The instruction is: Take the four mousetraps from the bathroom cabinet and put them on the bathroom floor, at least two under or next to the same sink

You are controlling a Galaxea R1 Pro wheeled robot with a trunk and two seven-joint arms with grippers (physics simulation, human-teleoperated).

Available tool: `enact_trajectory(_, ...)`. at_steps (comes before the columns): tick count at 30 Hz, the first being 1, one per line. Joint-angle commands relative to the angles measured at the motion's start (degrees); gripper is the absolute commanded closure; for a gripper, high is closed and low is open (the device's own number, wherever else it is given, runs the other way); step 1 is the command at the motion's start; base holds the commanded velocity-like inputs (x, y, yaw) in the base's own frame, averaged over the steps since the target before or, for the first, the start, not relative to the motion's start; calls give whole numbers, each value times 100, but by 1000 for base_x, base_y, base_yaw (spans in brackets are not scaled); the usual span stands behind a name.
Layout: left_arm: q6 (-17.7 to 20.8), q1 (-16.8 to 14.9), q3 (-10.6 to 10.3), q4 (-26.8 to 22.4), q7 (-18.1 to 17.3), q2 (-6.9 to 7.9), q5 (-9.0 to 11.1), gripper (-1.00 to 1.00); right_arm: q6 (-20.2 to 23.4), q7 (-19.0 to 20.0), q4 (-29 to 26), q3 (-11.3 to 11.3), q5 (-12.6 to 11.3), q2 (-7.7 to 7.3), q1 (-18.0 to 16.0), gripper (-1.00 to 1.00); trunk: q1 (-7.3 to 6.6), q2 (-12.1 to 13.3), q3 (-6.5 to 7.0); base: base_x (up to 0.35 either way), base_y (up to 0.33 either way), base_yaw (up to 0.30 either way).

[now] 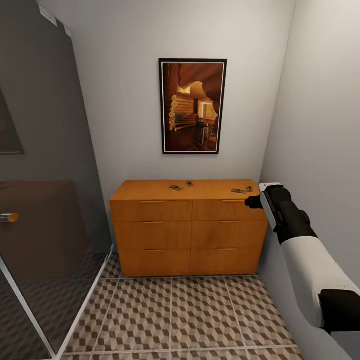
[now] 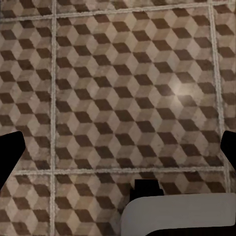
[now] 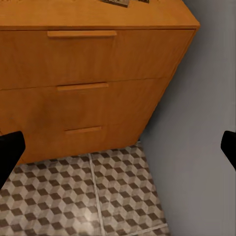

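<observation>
Mousetraps (image 1: 176,188), four, flat on cabinet (image 1: 190,227) top: two mid-top, two near its right end, just beside your right gripper (image 1: 254,202) and a little behind it. Long axes too small to tell.

Left wrist view: your left gripper (image 2: 118,152) has fingers spread wide, nothing between, bathroom floor (image 2: 123,98) beyond.

Right wrist view: fingertips wide apart, empty; cabinet drawers ahead between jaws, trap edges (image 3: 118,2) on top past them, wall (image 3: 196,123) alongside.

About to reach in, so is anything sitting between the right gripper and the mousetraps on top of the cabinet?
Nothing visible blocks it. The right gripper hangs at the right end of the cabinet, just beside the nearest mousetraps. They lie in the open on the flat top, with only bare wood around them.
</observation>
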Motion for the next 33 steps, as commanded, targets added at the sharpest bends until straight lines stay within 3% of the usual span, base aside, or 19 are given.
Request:
enact_trajectory(1, -8, 2, 5, -6, -4, 0, -4, -100, 25, 1, 10, 0, 11, -5, -12, -100, 2, -3, -5, 227, 0, 0)
enact_trajectory(26, -8, 2, 5, 70, -4, -3, -4, -100, 24, 11, 62, -4, 2, -40, -115, -100, 2, -3, -5, 317, 0, 0)
enact_trajectory(33, -8, 2, 5, 71, -4, -3, -4, -100, 19, 18, 61, -6, -9, -131, -115, -100, 2, -3, -5, 333, 0, 0)
